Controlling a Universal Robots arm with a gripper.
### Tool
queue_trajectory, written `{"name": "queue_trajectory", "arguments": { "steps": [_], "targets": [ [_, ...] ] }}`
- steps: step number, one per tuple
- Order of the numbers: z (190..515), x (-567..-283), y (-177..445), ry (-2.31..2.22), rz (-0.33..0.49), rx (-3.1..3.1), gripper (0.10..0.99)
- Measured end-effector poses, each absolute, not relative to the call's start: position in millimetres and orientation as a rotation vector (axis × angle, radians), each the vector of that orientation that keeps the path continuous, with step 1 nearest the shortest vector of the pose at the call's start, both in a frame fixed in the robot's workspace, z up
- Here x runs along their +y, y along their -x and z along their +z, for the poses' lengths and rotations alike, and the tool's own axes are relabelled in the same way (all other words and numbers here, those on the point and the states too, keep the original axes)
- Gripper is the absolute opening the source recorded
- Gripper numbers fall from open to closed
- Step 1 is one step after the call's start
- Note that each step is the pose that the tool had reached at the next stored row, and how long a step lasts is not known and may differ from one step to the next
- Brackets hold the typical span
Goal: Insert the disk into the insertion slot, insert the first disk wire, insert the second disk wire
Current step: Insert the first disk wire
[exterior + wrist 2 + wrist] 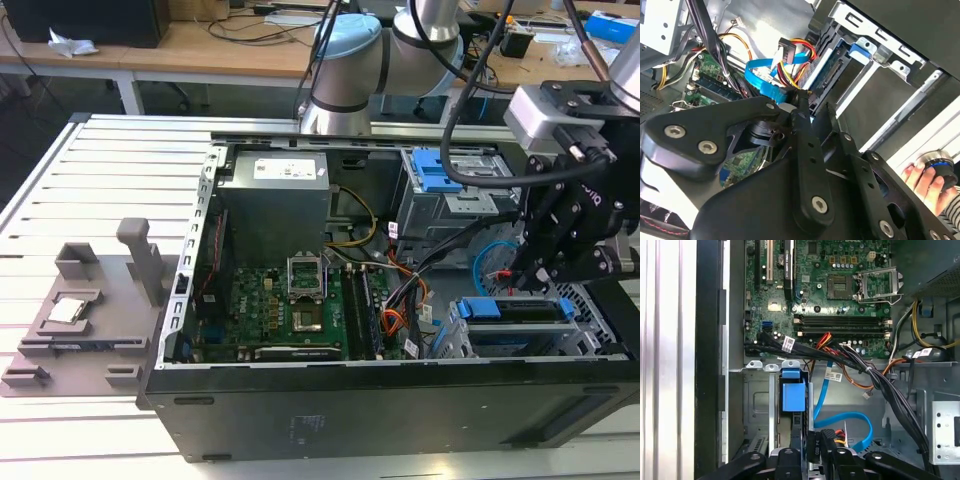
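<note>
The disk [512,310] is sitting inside the insertion slot [452,340], the low silver cage at the corner of the open computer case [350,410] on the exterior view's right. Only its edge is showing, wrapped in its bright blue frame. In the second wrist view the disk [834,67] is lying flat in the cage with its dark connector edge facing out. The gripper [535,268] is hanging just above that corner, and in the second wrist view the gripper [797,102] is showing its fingers [802,115] drawn close together. They are pinching the end of the blue wire [765,75], which is looping back towards the board. Crowding in right beside it is a black plug trailing red, yellow and black wires [786,47], hanging loose between the fingers and the disk's edge. In the first wrist view a thick black cable bundle [880,385] is running across the case between the motherboard [840,290] and the bay. Farther back a taller grey cage [440,180] with a blue latch is standing next to the power supply [275,200]. Out on the slatted tabletop [100,180] a grey fixture [80,310] is resting right beside the case. A person's hand [917,177] is gripping a blue-ringed knob [940,165] outside the case.
</note>
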State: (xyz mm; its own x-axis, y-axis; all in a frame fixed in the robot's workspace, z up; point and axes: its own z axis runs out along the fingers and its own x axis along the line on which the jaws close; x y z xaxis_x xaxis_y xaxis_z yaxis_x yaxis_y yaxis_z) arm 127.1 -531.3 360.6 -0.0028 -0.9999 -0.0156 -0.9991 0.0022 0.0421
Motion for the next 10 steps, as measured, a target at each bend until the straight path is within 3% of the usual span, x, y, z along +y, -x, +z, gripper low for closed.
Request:
{"name": "queue_trajectory", "arguments": {
  "steps": [6,8,10],
  "targets": [
    [359.6,-531.3,-127.1,-2.203,-0.060,-2.209,0.302],
    [359.7,-531.3,-127.1,-2.203,-0.059,-2.209,0.165],
    [359.6,-531.3,-127.1,-2.203,-0.059,-2.209,0.165]
  ]
}}
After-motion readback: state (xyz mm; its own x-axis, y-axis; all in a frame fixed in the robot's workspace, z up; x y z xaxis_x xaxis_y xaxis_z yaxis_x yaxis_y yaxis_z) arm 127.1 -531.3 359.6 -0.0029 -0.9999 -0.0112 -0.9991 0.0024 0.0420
